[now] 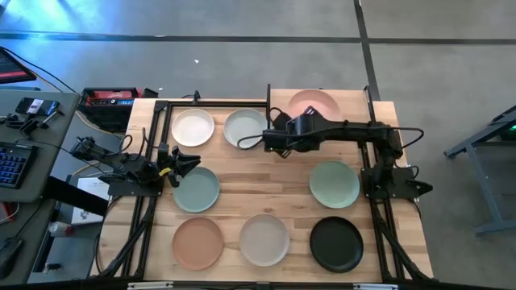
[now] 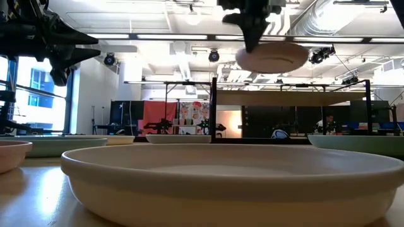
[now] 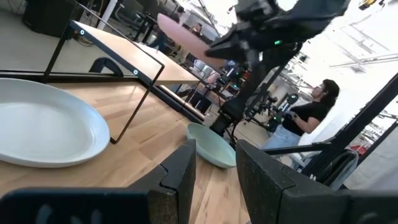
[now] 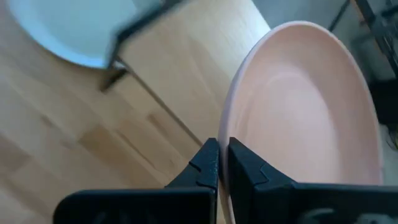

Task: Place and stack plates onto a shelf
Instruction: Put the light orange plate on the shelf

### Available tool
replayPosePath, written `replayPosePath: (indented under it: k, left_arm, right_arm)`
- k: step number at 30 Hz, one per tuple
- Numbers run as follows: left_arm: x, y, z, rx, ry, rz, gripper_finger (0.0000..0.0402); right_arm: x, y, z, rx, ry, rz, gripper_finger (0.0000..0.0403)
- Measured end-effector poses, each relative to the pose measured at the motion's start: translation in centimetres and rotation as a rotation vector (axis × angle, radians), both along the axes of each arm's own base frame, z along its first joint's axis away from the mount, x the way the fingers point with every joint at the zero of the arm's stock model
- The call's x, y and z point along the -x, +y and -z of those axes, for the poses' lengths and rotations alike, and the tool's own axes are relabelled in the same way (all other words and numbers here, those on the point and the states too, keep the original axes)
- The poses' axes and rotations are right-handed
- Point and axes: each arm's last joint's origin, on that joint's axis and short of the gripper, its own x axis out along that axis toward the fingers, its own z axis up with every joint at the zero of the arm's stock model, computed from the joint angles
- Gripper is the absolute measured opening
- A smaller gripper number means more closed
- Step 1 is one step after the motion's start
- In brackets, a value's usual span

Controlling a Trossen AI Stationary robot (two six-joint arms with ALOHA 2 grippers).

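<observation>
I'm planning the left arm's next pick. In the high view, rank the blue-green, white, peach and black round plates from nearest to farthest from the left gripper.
1. Blue-green round plate: right beside the left gripper.
2. White round plate: just behind it, at the table's back.
3. Peach round plate: at the front edge, left side.
4. Black round plate: front right, across the table.

pink plate (image 1: 316, 103) partly hidden by right arm
</observation>
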Motion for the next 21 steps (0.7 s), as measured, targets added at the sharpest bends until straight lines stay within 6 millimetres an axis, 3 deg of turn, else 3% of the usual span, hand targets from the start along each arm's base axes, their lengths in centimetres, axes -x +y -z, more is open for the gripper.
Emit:
replayPosePath:
  k: [9, 21]
  left_arm:
    - [0.0, 0.1, 0.0, 0.001, 0.002, -0.028, 0.0102]
    - [0.1, 0.2, 0.0, 0.005, 0.003, -0.069, 0.0102]
  right_arm:
    - [3.8, -3.1, 2.8, -0.008, 0.093, 0.148, 0.0]
    - [7.2, -7.7, 4.9, -0.07, 0.016, 0.297, 0.0]
